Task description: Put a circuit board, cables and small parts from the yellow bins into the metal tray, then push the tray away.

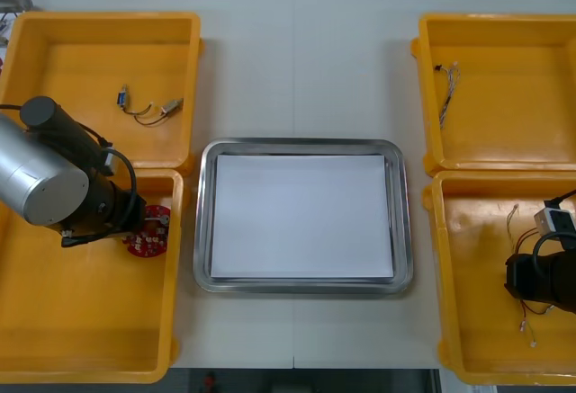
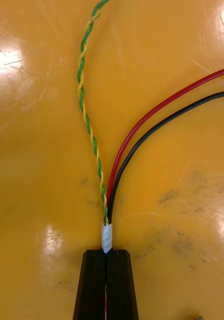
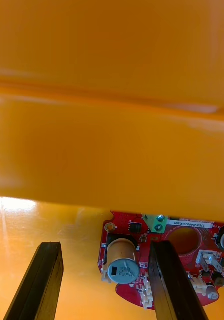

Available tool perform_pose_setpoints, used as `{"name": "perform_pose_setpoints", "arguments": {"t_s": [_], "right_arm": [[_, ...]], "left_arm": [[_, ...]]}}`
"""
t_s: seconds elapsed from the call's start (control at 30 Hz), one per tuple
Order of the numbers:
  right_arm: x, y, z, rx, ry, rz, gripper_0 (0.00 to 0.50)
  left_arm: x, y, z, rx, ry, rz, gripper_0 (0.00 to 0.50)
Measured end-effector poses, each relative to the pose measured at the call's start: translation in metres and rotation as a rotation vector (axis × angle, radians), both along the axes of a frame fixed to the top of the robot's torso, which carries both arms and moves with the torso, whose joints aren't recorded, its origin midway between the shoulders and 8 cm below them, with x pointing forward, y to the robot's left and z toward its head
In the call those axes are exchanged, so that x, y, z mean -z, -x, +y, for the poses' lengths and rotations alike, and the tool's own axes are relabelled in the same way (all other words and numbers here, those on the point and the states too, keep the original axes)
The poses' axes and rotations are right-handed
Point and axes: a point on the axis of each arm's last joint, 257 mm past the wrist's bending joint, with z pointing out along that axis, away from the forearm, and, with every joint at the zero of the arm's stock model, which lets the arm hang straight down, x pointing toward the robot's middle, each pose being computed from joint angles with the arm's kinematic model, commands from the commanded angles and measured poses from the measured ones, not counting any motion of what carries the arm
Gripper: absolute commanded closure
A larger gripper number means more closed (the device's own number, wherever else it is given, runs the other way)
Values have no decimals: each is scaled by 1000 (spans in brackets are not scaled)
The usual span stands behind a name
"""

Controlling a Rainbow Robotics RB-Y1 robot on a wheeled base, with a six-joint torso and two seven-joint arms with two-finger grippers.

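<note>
Left gripper (image 3: 104, 247) open over the rigid, fragile circuit board (image 1: 147, 231), far-right corner of near-left yellow bin (image 1: 54, 339) (take its rim, spare components). Right gripper (image 2: 106, 252) pinches limp cable bundle (image 2: 107, 236) at its sleeve.

The yellow bins (image 1: 99, 51) are glossy plastic, one floor scuffed and smudged. The metal tray (image 1: 304, 145) has a polished rim; its white inside looks matt, perhaps paper. The cables (image 2: 107, 239) wear smooth, shiny insulation. The counter (image 1: 306, 60) is smooth and matt.
</note>
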Motion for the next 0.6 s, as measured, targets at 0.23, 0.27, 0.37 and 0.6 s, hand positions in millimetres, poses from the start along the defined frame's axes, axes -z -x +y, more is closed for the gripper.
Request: {"name": "perform_pose_setpoints", "arguments": {"t_s": [0.23, 0.27, 0.37, 0.6], "right_arm": [[-15, 5, 0, -11, 14, 3, 500], [-19, 7, 0, -13, 18, 6, 500], [-37, 14, -2, -17, 35, 10, 500], [-79, 38, -8, -23, 79, 32, 500]], "left_arm": [[5, 1, 2, 6, -25, 1, 0], [6, 2, 2, 9, -30, 3, 0], [8, 3, 1, 13, -34, 8, 0], [8, 3, 1, 13, -33, 8, 451]]}}
